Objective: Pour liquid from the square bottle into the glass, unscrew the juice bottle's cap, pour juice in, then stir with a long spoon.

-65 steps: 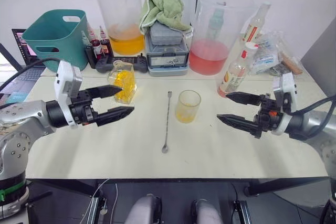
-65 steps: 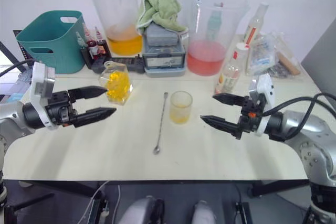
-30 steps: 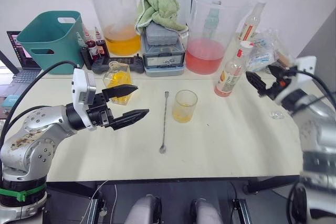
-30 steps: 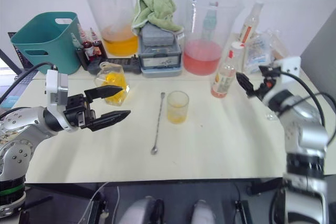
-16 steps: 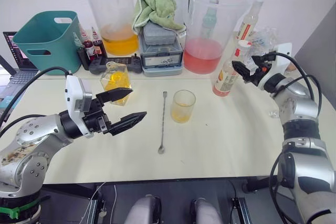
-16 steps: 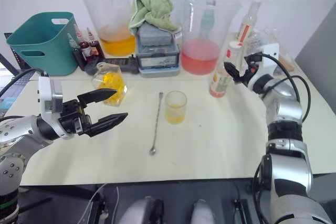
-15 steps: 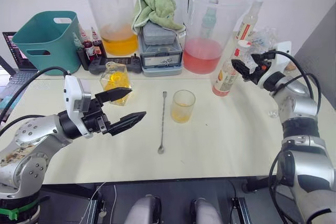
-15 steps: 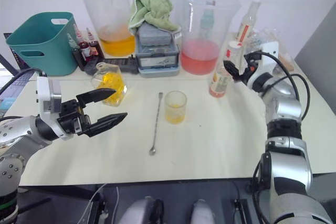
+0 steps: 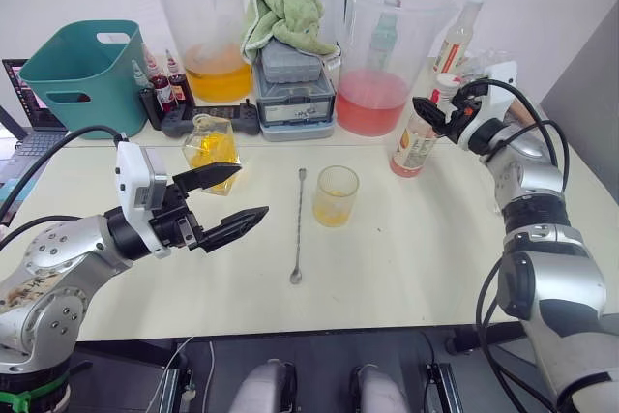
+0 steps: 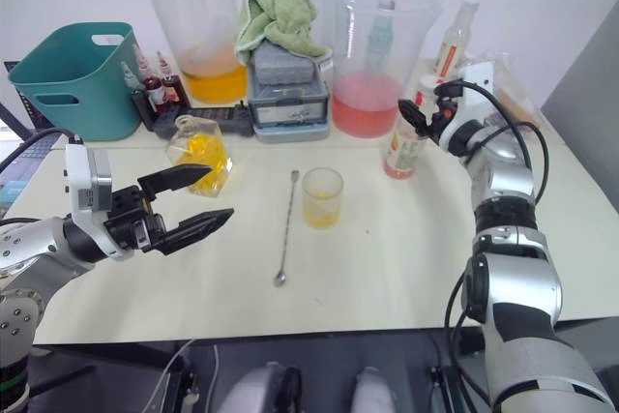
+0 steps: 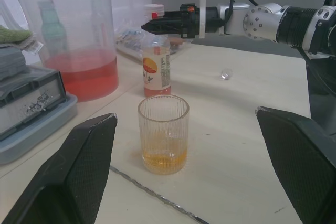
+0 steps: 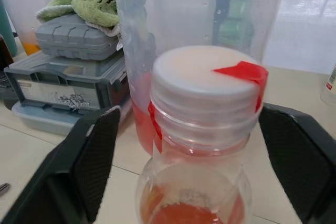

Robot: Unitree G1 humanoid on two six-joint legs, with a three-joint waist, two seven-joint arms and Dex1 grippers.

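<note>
The square bottle (image 9: pixel 212 143) with yellow liquid stands at the left of the table. My left gripper (image 9: pixel 250 191) hangs open just in front of it, holding nothing. The ribbed glass (image 9: pixel 336 195) holds a little amber liquid at the table's middle, and the long spoon (image 9: pixel 298 229) lies flat beside it on its left. The juice bottle (image 9: pixel 417 138) stands upright at the right. My right gripper (image 9: pixel 432 115) is open at its white cap (image 12: pixel 205 85), one finger (image 12: pixel 94 156) on each side, apart from the cap.
Along the back stand a teal basket (image 9: pixel 87 70), small dye bottles (image 9: pixel 160 84), a pitcher of orange liquid (image 9: pixel 208 36), a grey box under a green towel (image 9: pixel 295 79) and a pitcher of pink liquid (image 9: pixel 392 55). A small clear object (image 11: pixel 226 74) lies right of the juice bottle.
My right gripper has swung from over the table's right side back to the juice bottle's cap. The left gripper stays open near the square bottle.
</note>
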